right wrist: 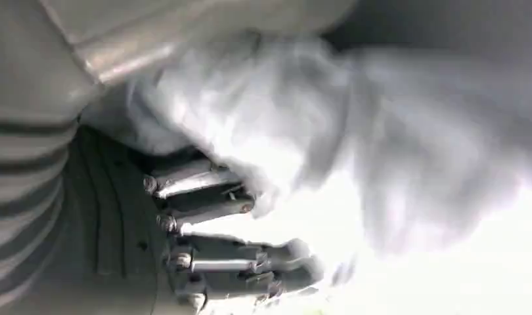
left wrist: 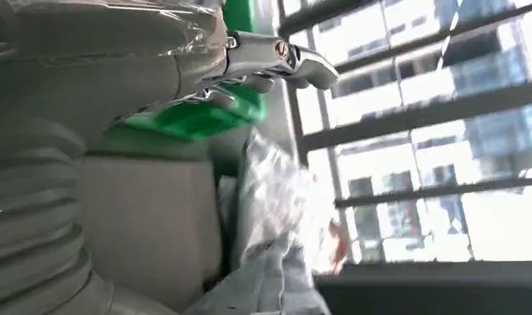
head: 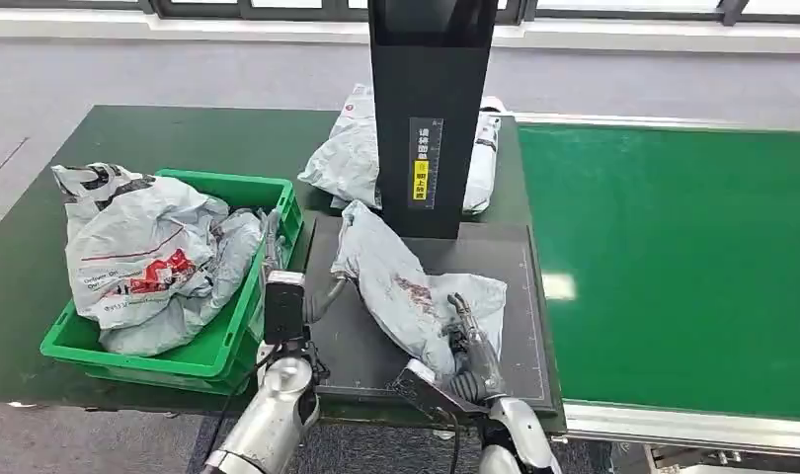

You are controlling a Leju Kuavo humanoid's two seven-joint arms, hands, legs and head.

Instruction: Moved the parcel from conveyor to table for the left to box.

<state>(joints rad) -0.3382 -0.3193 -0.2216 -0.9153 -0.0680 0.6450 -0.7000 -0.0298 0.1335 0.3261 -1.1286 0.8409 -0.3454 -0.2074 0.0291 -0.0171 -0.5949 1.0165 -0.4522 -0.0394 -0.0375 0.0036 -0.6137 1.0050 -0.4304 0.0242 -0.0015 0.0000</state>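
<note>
The green bin [head: 200,348] sits on the left of the dark table [head: 21,257], heaped with grey bagged parcels [head: 144,259] that rise above its rim. Just right of the bin, the left hand [head: 278,296] stands raised at the bin's right wall, fingers pointing away from the robot. In the left wrist view the hand [left wrist: 184,72] is close against the green rim [left wrist: 191,118], with crumpled grey plastic [left wrist: 270,216] beside it; whether its fingers are apart or together cannot be told, nor whether they hold anything.

Further right, the parcel [head: 406,286], a wrinkled grey bag with a reddish mark, is raised above the black mat [head: 515,326] in front of the black post [head: 431,109]. Its near end is at the right hand [head: 470,346], whose fingers [head: 462,314] reach up onto the bag's right corner. In the blurred right wrist view the dark fingers [right wrist: 211,203] curl against the pale bag [right wrist: 283,131], touching it; a firm grip cannot be confirmed.

Behind the post lies another grey parcel [head: 347,153]. The green conveyor [head: 673,267] runs along the right.
</note>
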